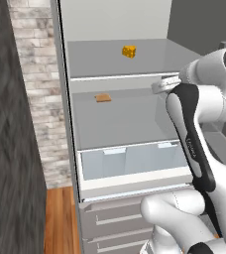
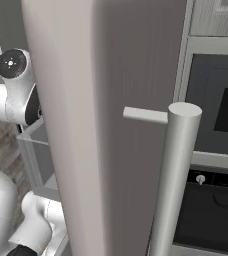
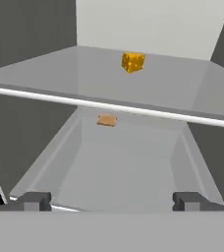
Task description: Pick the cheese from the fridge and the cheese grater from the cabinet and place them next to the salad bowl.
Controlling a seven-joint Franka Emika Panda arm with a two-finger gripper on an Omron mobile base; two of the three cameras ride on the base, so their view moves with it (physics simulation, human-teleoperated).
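The gripper (image 3: 112, 201) is standing with its jaws spread wide, the two dark fingertips (image 3: 35, 201) sitting far apart at the bottom of the hand view and gripping nothing; open air lies between them, and they are touching neither shelf nor food. It is pointing into the open fridge (image 1: 68, 124), level with the gap between the upper and the lower shelf.

The cheese (image 3: 132, 62), a small yellow-orange wedge with holes, is resting on the upper shelf (image 3: 74, 74), toward the far wall and roughly in the middle from left to right; in the left base view it is lying at (image 1: 129, 51), well apart from the hand. On the lower shelf (image 3: 119, 162) a flat tan-brown slab (image 3: 106, 120) is lying, also far back and a little left of the cheese; in the left base view it is sitting at (image 1: 103, 97).

Below the lower shelf the pale blue translucent drawers (image 1: 130, 161) are running across the fridge, with grey drawer fronts under them. The white arm (image 1: 194, 139) is reaching up from the lower right of the left base view toward the fridge's right side. In the right base view the fridge door (image 2: 111, 125) is standing open just in front of the camera, its round bar handle (image 2: 173, 180) rising upright, and a dark oven (image 2: 218, 140) is showing at the right behind it. A pale brick wall (image 1: 35, 89) is standing left of the fridge.
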